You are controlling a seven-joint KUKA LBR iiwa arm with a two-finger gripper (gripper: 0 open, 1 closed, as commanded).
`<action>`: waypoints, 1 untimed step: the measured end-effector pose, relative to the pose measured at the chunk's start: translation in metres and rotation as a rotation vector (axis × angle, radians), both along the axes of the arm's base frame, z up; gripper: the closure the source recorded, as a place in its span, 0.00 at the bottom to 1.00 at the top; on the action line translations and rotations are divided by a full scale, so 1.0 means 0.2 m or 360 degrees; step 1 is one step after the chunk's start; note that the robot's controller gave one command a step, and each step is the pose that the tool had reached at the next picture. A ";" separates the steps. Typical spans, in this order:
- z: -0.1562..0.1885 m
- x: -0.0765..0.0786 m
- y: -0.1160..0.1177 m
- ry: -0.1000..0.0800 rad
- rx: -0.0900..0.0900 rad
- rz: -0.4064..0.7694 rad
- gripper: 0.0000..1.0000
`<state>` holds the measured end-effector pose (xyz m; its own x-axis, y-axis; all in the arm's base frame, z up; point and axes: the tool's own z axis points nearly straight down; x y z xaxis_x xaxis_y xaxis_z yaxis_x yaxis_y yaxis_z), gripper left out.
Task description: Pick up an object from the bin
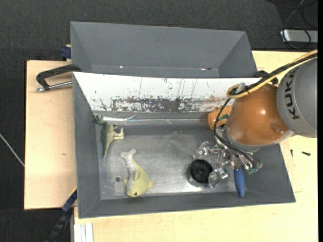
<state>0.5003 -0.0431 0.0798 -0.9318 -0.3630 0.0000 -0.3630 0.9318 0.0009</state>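
My gripper (220, 161) hangs low over the bin's front right part, its metal body right beside a black round thing (199, 171) lying on the floor there. The black thing touches or nearly touches the gripper's left side. A blue pen-like stick (239, 181) lies just right of the gripper, near the front wall.
A white and yellow whale-like toy (134, 176) lies at the front left. A green dinosaur toy (108, 135) leans in the back left corner. An orange thing (214, 118) shows at the back right, partly hidden by the arm's orange cover.
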 end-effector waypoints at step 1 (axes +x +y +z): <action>0.63 0.06 0.18 -0.0024 0.0001 0.0041 1.00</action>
